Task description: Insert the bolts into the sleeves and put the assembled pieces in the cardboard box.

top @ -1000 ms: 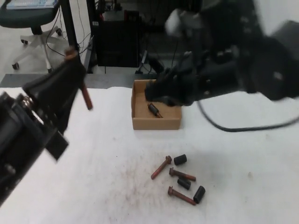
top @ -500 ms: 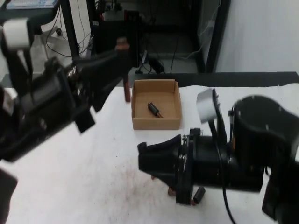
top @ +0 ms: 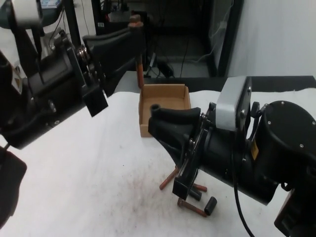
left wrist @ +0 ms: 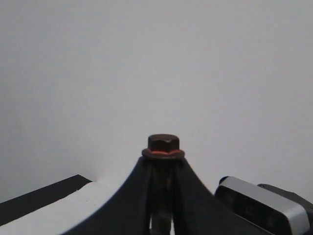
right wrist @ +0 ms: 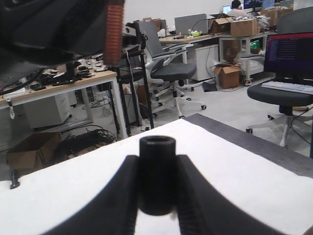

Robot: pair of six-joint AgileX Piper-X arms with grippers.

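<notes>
High view: cardboard box (top: 170, 94), loose bolts (top: 168, 179).

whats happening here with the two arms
The left gripper holds a rusty bolt, head up, and the right gripper holds a black sleeve upright, both raised near the cardboard box. The bolt is not yet in the sleeve. More loose bolts and sleeves lie on the white cloth.

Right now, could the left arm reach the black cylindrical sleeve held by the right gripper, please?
Probably yes. The left gripper holds a rusty hex-headed bolt upright, above and beside the black cylindrical sleeve, which stands bore-up in the right gripper; only air lies between them.
</notes>
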